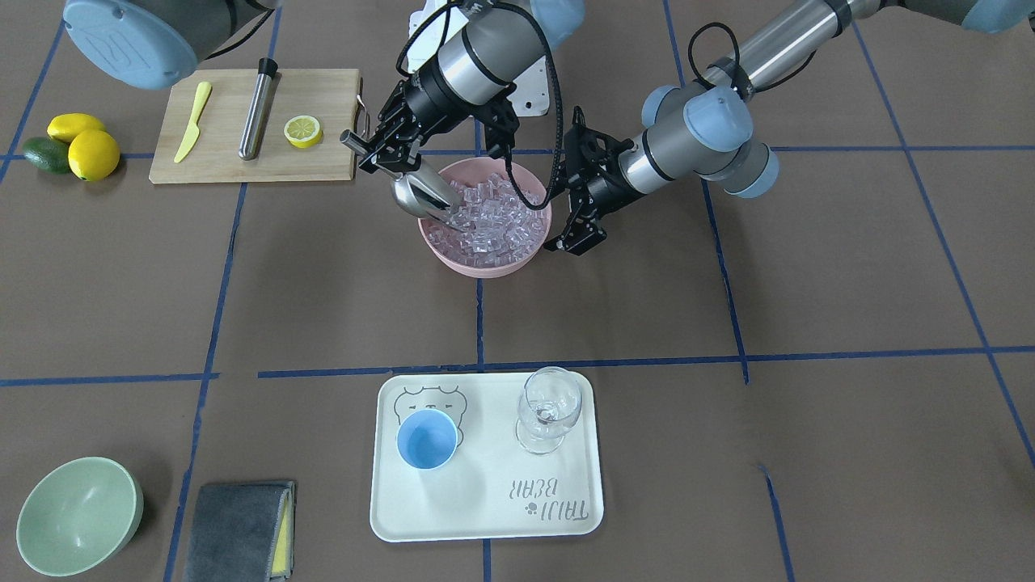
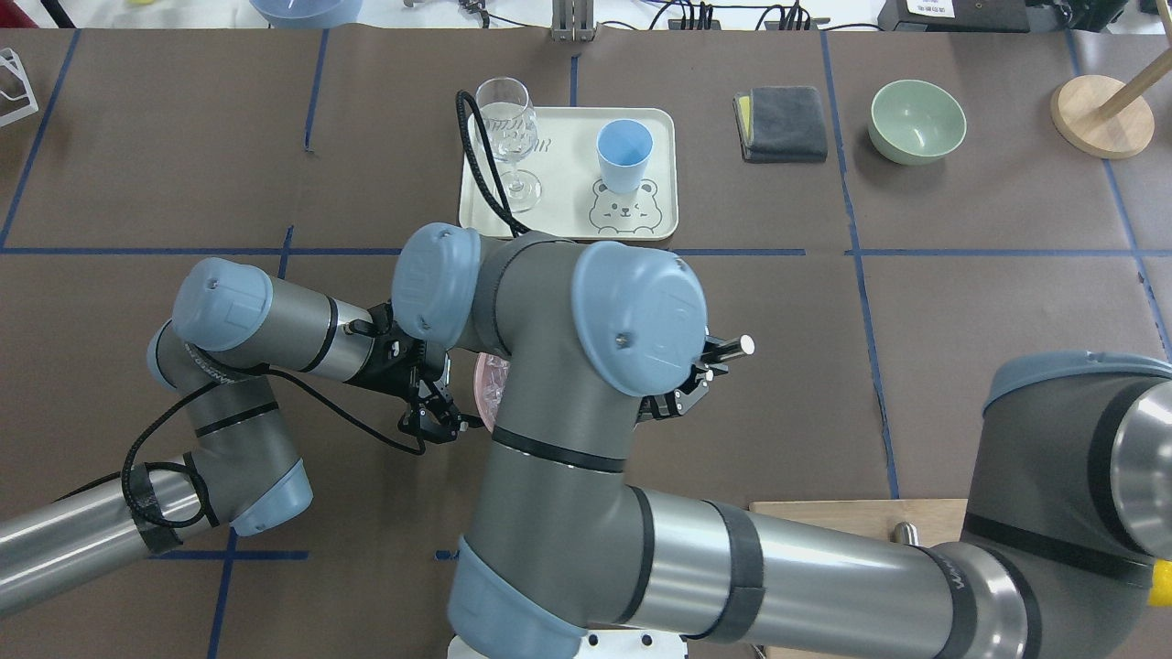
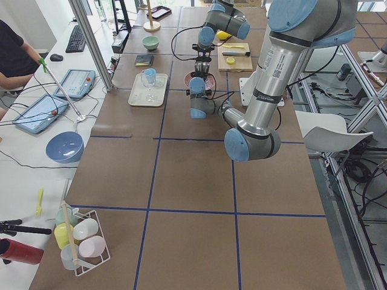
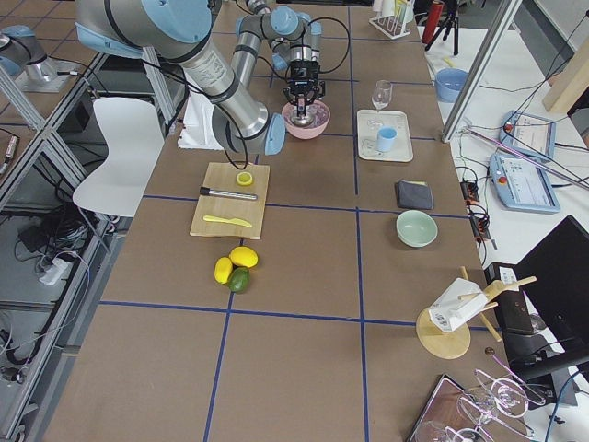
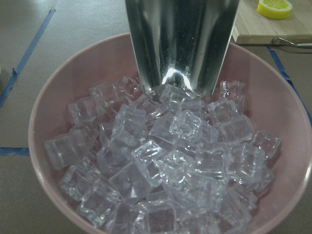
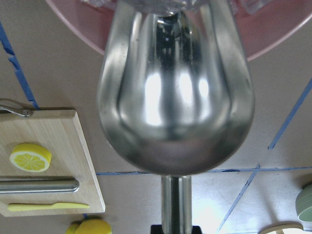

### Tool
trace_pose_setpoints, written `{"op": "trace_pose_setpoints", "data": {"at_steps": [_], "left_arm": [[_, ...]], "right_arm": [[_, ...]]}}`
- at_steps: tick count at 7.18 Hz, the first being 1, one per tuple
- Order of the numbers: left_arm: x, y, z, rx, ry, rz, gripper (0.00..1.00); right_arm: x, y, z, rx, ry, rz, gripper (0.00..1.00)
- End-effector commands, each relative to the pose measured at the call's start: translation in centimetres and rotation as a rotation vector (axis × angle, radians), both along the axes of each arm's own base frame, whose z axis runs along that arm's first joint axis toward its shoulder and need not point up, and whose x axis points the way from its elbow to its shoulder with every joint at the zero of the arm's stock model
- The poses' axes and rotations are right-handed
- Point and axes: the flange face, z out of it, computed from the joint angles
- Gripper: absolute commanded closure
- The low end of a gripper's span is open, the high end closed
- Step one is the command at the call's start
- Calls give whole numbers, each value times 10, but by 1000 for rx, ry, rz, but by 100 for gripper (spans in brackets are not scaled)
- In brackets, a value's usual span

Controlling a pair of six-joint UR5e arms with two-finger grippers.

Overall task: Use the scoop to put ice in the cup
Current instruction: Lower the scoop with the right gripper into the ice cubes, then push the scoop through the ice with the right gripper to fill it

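Overhead mostly hidden, right end effector [image 1: 377, 153] clamps the scoop [image 1: 422, 196], tip in ice [image 1: 495, 222]; left end effector [image 1: 572, 241] opening unclear.

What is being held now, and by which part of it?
The right gripper holds the scoop by its thin rod handle. Whether the left gripper grips the pink bowl cannot be told.
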Motion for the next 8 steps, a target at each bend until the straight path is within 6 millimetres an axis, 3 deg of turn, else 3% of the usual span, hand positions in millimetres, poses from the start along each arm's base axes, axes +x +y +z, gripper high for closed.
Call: {"op": "trace_pose_setpoints", "data": {"at_steps": [1, 8], "left_arm": [[0, 0, 0, 1, 0, 0, 0], [0, 0, -1, 4, 2, 0, 0]], "right_arm": [[19, 8, 22, 24, -68, 0, 100], [2, 5, 42, 64, -175, 4, 100]]}}
